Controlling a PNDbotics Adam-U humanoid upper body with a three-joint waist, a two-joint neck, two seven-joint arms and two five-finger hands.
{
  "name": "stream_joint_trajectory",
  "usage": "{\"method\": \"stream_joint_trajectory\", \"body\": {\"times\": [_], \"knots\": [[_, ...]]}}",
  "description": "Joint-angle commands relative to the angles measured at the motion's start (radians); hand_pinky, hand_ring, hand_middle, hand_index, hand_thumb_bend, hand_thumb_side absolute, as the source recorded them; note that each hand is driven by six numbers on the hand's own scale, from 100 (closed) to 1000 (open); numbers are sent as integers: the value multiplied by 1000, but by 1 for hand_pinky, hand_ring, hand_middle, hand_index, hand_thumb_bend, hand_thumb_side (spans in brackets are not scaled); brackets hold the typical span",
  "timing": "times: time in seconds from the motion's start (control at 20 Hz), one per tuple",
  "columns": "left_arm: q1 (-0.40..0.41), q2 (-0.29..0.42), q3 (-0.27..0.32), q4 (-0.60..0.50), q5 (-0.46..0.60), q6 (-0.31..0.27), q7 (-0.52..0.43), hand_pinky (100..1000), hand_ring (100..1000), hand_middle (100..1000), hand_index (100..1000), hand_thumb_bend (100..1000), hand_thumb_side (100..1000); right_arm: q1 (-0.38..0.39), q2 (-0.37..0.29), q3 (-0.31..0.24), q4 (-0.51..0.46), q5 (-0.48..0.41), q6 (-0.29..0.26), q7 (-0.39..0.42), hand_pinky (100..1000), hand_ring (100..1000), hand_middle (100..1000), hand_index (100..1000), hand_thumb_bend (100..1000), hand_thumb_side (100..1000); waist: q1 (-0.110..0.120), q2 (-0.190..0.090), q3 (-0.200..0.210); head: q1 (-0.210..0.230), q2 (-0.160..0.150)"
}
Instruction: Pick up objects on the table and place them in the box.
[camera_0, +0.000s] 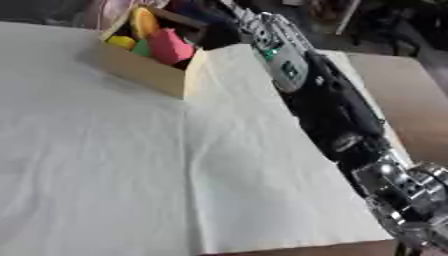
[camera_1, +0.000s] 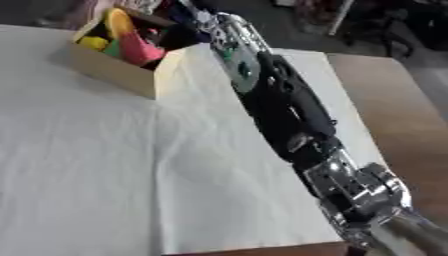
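Note:
An open cardboard box stands at the far left of the white cloth. Inside it lie a pink block, an orange piece, a yellow piece and a bit of green. My right arm stretches from the lower right corner diagonally up to the box. Its hand is silvery metal at the top edge of the view, near the box's far right corner. I cannot make out whether it holds anything. My left hand shows in neither view.
The white cloth covers the table in front of the box. Bare brown tabletop shows to the right of the cloth and along the near edge. Dark clutter lies beyond the table's far side.

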Motion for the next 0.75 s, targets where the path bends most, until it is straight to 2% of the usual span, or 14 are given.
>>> {"method": "stream_joint_trajectory", "body": {"times": [0.05,0.25,0.4,0.5,0.55,0.75], "knots": [[-4,17,15,-17,-6,-1,11,826,610,642,819,426,520,52,-63,-2,-178,-144,47,-47,696,687,752,893,298,402,-5,-25,-7,13,1],[2,12,21,-12,-8,-2,18,827,613,646,819,425,519,194,-62,-16,-348,-301,111,-135,668,653,714,868,257,401,-5,-27,-20,27,3],[4,6,24,-11,-8,-7,21,829,616,648,819,424,517,308,-21,-42,-445,-386,119,-208,654,634,692,847,220,403,-4,-28,-29,34,7],[6,4,26,-11,-9,-11,23,833,617,649,819,422,517,372,9,-55,-489,-431,105,-247,648,624,679,828,186,397,-4,-28,-32,39,8],[7,3,27,-11,-10,-12,24,836,618,650,818,421,516,403,25,-59,-508,-449,91,-261,644,620,674,815,153,383,-4,-27,-33,41,8],[9,-4,29,-13,-16,-19,23,837,615,648,816,418,520,508,83,-69,-550,-483,20,-283,644,619,673,809,112,358,-5,-22,-31,63,8]]}}
